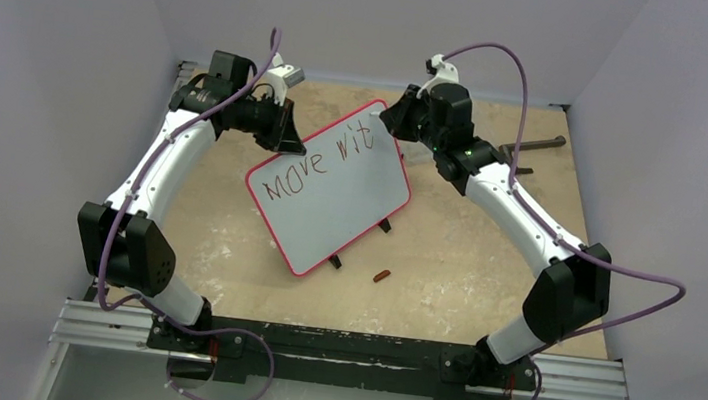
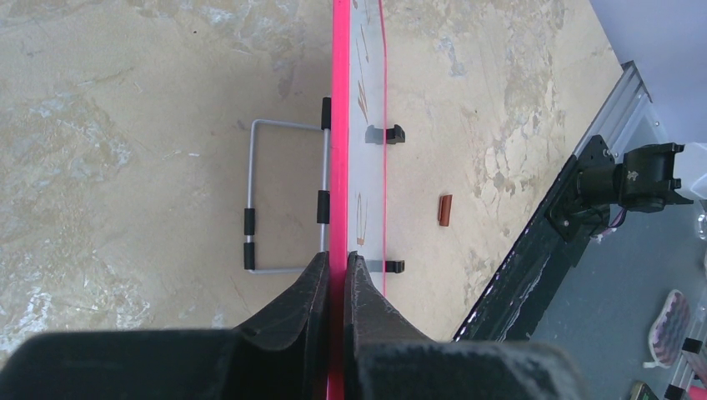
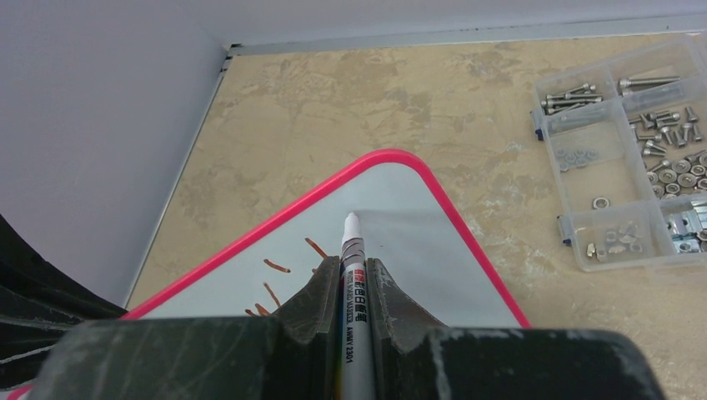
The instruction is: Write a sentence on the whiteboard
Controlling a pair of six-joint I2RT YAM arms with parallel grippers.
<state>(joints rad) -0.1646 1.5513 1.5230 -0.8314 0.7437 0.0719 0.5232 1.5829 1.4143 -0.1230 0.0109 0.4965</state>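
Note:
The whiteboard [image 1: 339, 208] stands tilted at mid-table, its red rim [image 2: 338, 125] seen edge-on in the left wrist view. My left gripper [image 2: 337, 262] is shut on that rim at the board's upper left edge [image 1: 288, 144]. The sentence [image 1: 319, 164] reads "Move wit" in slanted brown strokes [image 3: 278, 267]. My right gripper [image 3: 354, 271] is shut on a white marker [image 3: 351, 242] at the board's far corner [image 1: 400, 130]. The marker's tip points at the white surface [image 3: 417, 242] just right of the last strokes; I cannot tell if it touches.
A small brown marker cap [image 1: 381, 277] lies on the table below the board. A clear parts box [image 3: 625, 158] full of screws sits to the right. A wire stand [image 2: 267, 200] props the board from behind. A dark tool [image 1: 537, 145] lies at the back right.

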